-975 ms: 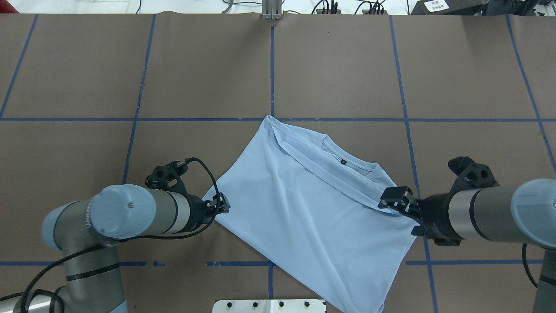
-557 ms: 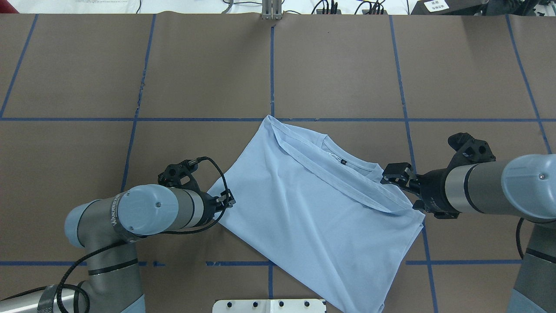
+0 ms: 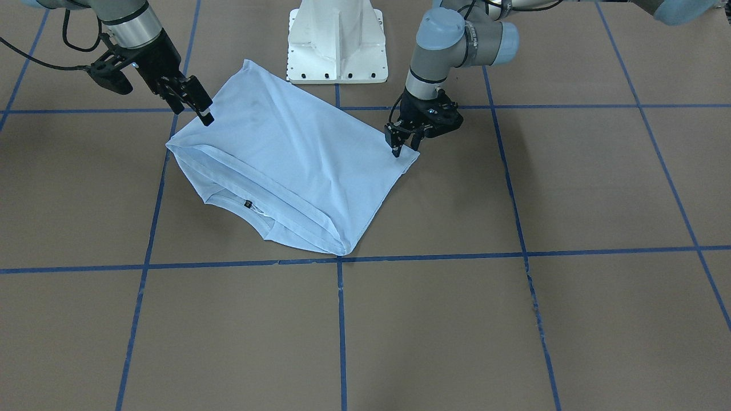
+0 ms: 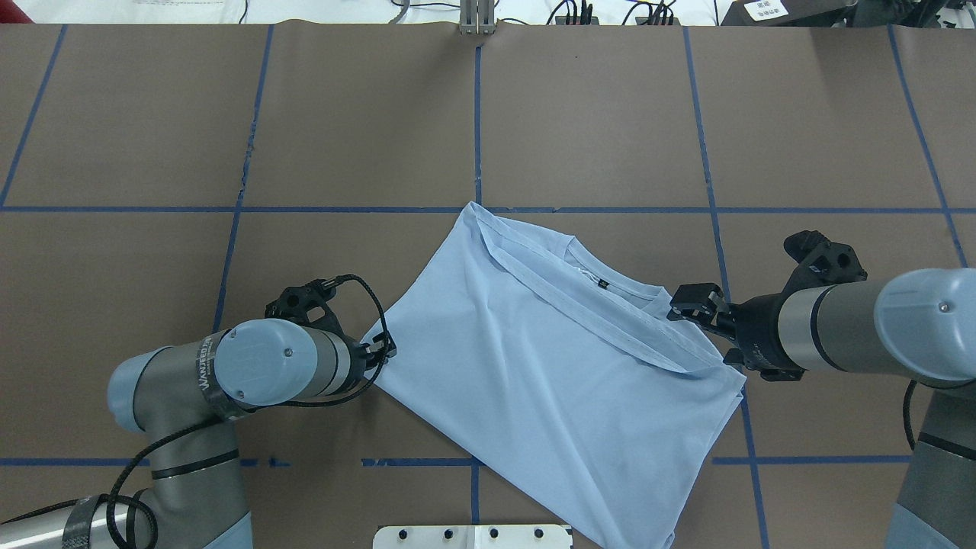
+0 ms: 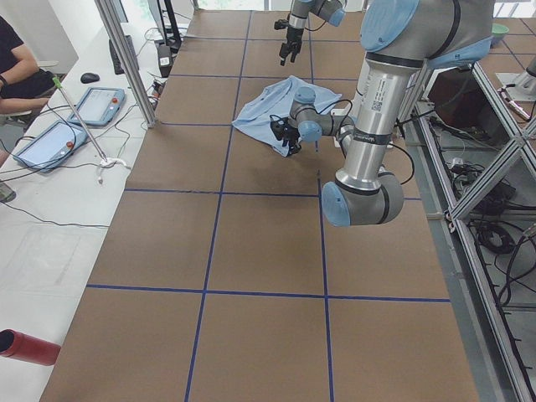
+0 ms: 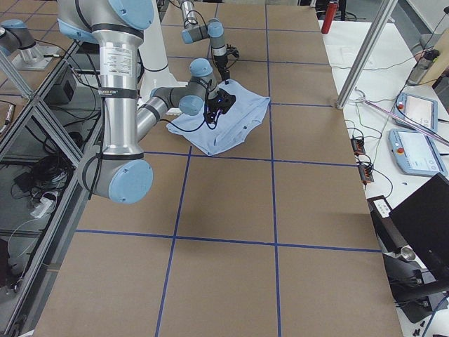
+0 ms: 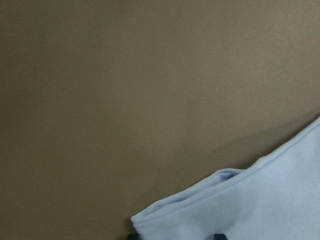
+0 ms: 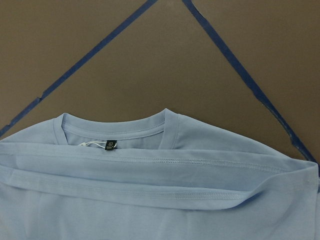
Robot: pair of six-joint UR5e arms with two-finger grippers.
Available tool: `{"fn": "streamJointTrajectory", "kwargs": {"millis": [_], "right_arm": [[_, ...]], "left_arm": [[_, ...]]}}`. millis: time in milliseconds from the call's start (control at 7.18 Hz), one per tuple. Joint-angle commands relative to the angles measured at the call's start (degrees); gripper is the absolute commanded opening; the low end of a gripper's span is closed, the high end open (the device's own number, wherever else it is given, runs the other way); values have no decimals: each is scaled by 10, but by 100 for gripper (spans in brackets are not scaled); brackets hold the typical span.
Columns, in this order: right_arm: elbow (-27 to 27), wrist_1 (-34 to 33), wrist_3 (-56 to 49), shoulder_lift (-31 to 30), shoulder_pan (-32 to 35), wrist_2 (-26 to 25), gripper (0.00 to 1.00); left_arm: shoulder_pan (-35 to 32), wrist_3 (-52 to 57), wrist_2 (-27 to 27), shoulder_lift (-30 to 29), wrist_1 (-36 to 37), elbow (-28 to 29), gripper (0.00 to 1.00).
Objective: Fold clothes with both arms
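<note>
Folded T-shirt (image 4: pixel 549 381) shows dark neck label (image 8: pixel 111 145), lettering unreadable

Both arms are the same build. The left arm (image 4: pixel 252 374) & right arm (image 4: pixel 839 335) are grey metal tubes w/ round light-blue caps on the joints and thin black rings btwn sections. There's a tiny screw dot on each cap. Dark lettering on the left arm's grey band is too small to read. A black braided cable (image 4: pixel 378 305) runs by the left wrist, and a plain black cable (image 4: pixel 906 419) by the right arm. Each arm ends in a black wrist block, a bracket & a black two-finger pincer: left pincer (image 3: pixel 395 149), right pincer (image 3: pixel 204 111). White pedestal (image 3: pixel 337 40) in the middle, w/ dark bolts along its foot.
</note>
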Motion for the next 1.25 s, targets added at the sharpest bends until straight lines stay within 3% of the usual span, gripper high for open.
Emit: {"fn": "streamJointTrajectory", "kwargs": {"millis": [0,139,697,836,975,1115], "right_arm": [[0,0,0,0,0,0,100],[1,0,0,0,0,0,100],[1,0,1,2,1,-6,100],[0,-1,1,5,1,-6,100],[0,-1,1,6,1,-6,100],[0,-1,1,7,1,-6,100]], "left_arm": [[-1,-7,-1,-1,2,-3,6],[-4,-1,-2,1,3,-7,0],[-39,72,-1,2,51,-35,0],[-38,71,-1,1,50,-27,35],[-31,66,-3,1,50,-22,57],[-30,56,-3,-1,47,-22,58]]}}
